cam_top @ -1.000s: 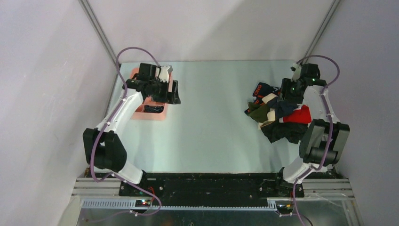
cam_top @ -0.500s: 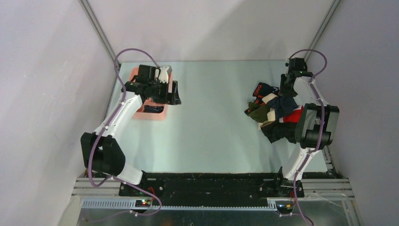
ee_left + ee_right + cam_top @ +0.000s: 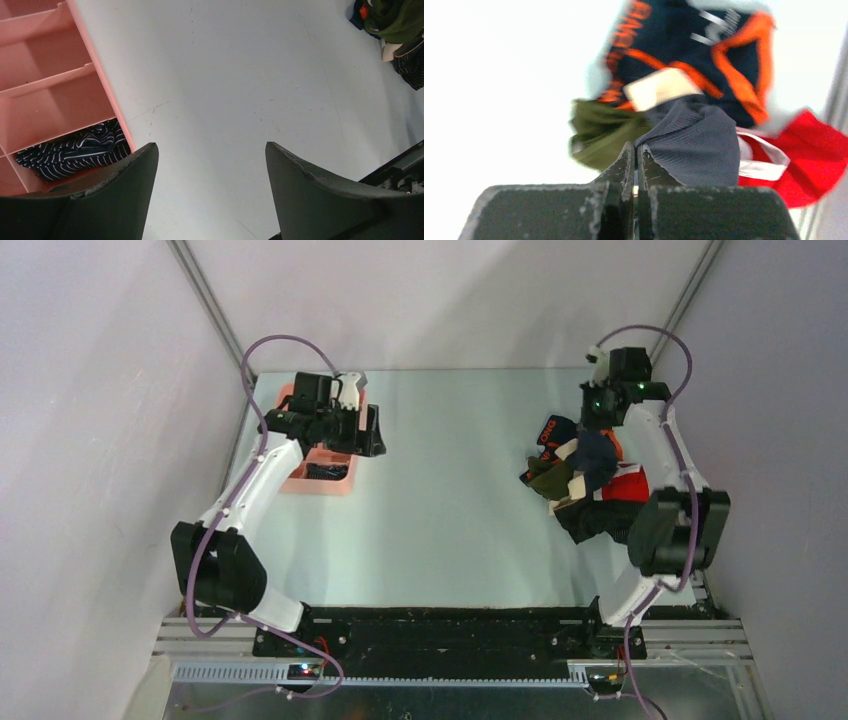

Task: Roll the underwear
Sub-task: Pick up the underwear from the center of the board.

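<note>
While most of the underwear lies heaped at the right side of the table, a navy brief is drawn up from the heap by one corner, pinched at the tips of the right gripper, whose fingers are pressed together on the cloth. Below it lie an olive brief, a black-and-orange brief and a red brief. The right arm stands with its elbow folded over the near end of the heap. Its forearm reaches away toward the far edge, and its wrist is bent down over the heap's far end.

Well apart on the left, a striped brief sits bunched in one compartment of the pink tray. The left gripper hangs over the tray's inner edge, fingers spread wide with nothing between them. Its arm runs from a low elbow at the near left up to the tray.
</note>
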`<state>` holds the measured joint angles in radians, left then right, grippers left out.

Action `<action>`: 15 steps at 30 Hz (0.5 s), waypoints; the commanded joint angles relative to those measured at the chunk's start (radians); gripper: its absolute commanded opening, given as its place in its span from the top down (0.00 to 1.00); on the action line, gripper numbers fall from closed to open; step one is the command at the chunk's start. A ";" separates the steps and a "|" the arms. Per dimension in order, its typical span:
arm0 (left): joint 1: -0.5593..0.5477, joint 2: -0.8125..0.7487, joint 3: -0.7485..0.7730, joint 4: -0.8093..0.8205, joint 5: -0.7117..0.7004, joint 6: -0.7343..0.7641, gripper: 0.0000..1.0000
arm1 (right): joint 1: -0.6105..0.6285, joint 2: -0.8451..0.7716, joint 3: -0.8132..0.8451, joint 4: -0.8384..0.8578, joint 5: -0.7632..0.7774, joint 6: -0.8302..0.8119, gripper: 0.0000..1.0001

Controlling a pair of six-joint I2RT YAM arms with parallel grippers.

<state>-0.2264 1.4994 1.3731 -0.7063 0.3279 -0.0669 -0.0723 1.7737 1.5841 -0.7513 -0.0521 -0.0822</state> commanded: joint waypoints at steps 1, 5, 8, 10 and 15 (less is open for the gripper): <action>-0.010 -0.028 0.030 0.069 -0.018 0.029 0.17 | 0.146 -0.313 0.084 -0.054 -0.371 -0.120 1.00; -0.010 -0.006 0.078 0.038 -0.010 0.058 0.17 | 0.276 -0.503 0.054 -0.017 -0.531 -0.144 1.00; -0.008 0.007 0.112 0.000 -0.040 0.091 0.18 | 0.331 -0.603 0.002 0.061 -0.566 -0.074 1.00; -0.005 0.003 0.109 -0.006 -0.053 0.103 0.18 | 0.305 -0.618 -0.040 0.096 -0.594 0.003 1.00; -0.001 -0.016 0.086 -0.007 -0.024 0.115 0.18 | 0.182 -0.519 -0.192 0.116 -0.649 0.108 1.00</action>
<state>-0.2325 1.5093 1.4536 -0.7067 0.2916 0.0090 0.1837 1.0916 1.5360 -0.6312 -0.6434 -0.0811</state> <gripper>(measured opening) 0.823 0.010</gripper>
